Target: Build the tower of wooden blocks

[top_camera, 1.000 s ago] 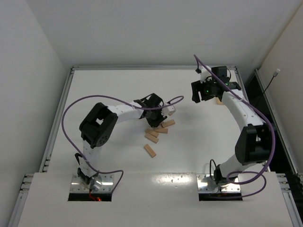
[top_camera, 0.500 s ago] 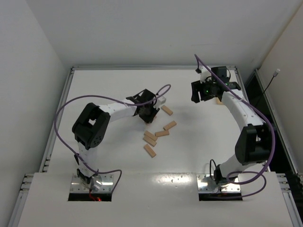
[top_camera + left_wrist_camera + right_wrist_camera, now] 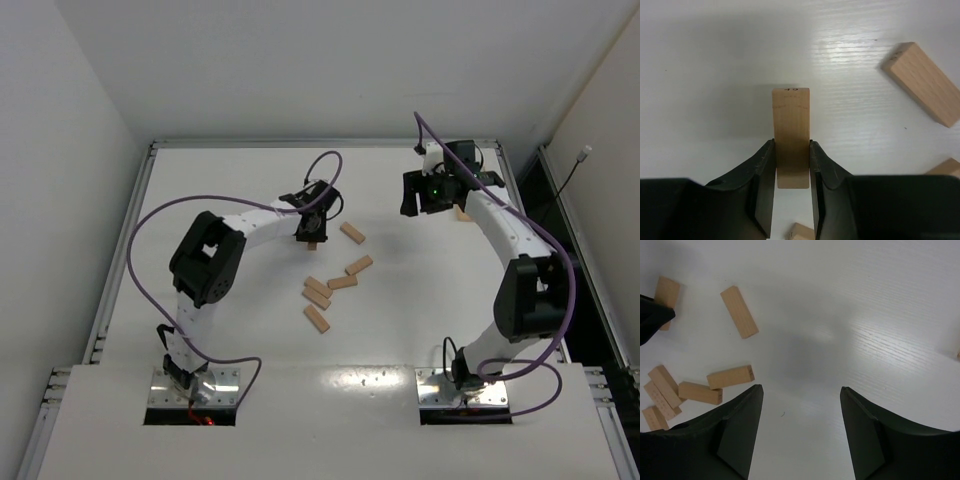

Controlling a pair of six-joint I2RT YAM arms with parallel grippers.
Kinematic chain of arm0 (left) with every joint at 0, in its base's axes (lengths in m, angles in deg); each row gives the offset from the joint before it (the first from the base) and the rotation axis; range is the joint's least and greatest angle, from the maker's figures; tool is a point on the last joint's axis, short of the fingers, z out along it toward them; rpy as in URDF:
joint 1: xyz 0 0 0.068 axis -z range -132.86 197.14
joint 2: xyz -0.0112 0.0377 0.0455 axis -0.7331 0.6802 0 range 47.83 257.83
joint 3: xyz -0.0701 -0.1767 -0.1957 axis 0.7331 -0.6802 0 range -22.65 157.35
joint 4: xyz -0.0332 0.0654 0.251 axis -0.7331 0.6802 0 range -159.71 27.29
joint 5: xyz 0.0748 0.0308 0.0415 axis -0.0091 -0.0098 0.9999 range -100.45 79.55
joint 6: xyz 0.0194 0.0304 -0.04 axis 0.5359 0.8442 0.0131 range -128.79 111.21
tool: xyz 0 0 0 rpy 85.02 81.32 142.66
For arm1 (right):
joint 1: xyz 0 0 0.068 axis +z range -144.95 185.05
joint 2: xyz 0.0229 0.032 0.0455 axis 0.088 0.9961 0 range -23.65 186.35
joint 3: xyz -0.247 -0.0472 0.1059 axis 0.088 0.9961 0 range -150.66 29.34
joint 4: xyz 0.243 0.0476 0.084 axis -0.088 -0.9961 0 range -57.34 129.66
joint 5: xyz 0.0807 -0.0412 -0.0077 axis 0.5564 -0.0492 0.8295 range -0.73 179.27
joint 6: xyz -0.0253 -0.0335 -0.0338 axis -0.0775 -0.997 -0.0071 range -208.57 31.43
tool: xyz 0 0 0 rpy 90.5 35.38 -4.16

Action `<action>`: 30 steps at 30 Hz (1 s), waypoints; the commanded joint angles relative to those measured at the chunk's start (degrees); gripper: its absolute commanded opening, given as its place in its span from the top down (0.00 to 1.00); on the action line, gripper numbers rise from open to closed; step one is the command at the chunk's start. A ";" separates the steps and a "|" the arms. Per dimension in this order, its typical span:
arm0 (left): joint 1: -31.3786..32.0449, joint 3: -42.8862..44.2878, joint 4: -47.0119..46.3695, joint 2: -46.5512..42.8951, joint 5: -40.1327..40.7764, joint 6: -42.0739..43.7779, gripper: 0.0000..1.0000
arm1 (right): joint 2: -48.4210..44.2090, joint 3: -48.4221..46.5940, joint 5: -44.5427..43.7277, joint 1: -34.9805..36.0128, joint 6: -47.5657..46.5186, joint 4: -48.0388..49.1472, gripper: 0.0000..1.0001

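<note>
At L gripper (image 3: 791, 144), wood block (image 3: 791, 112) clamped, unclear from top cam

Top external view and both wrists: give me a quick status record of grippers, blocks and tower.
left gripper: jaws shut on one wood block, gripped near one end
right gripper: jaws open, empty
loose wood blocks: six, lying flat on the table between the arms
tower: no stack visible
unclear: tan piece behind right arm, too hidden to identify
</note>
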 commanded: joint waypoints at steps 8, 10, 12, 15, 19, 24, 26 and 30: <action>1.00 5.05 4.00 6.25 1.76 -9.42 1.00 | 0.33 -2.93 1.36 -0.12 1.89 0.72 0.40; 1.00 5.05 2.95 6.78 1.24 -9.42 1.00 | 0.93 -2.93 1.36 0.41 1.89 0.72 0.37; 1.00 5.05 2.42 7.39 -0.86 -8.02 0.99 | 0.94 -2.93 1.36 0.41 1.89 0.11 0.34; 1.00 4.53 1.81 7.40 -1.66 -6.70 0.55 | 1.47 -3.54 1.36 0.41 1.89 0.10 0.30; 1.00 3.47 1.10 5.29 -1.66 -5.56 0.16 | 1.47 -3.54 0.84 0.41 1.89 -0.42 0.29; 1.00 2.85 0.04 1.07 1.14 -3.28 0.09 | 1.47 -1.97 0.31 1.46 1.89 1.33 0.29; 1.00 3.37 0.04 -2.78 4.73 -2.74 0.09 | 1.47 -1.44 -0.22 2.25 1.89 1.34 0.29; -0.48 6.35 -0.57 -9.02 7.30 1.73 0.07 | 2.00 -1.43 -2.93 4.97 1.89 3.61 0.29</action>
